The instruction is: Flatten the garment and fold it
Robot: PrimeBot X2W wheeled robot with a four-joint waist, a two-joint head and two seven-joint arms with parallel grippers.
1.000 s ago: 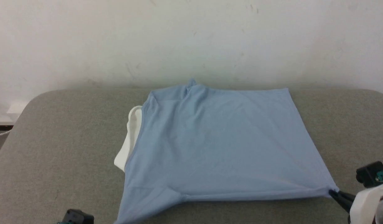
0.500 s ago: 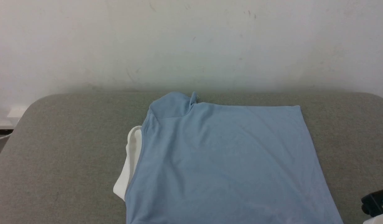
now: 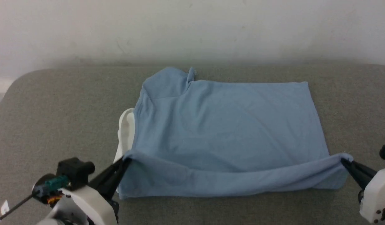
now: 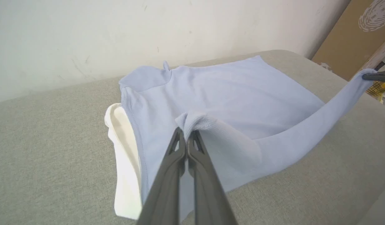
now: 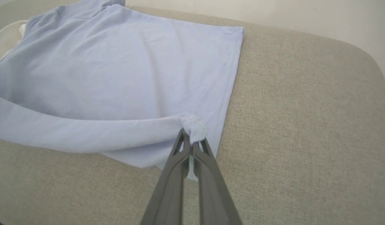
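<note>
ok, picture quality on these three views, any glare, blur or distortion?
Head view: even, diffuse light, no glare, slightly soft overall; faint shadow on the table under the lifted near edge of the garment. Left wrist view: wide lens, the left gripper looms large, knit weave sharp at its tips. Right wrist view: same look, weave crisp at the right gripper, no glare.

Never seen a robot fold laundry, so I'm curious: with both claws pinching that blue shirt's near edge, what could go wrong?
The left claw and right claw each pinch only a small tuft of the garment, so a corner might slip free. The lifted edge sags between them, so the fold may land creased.
</note>
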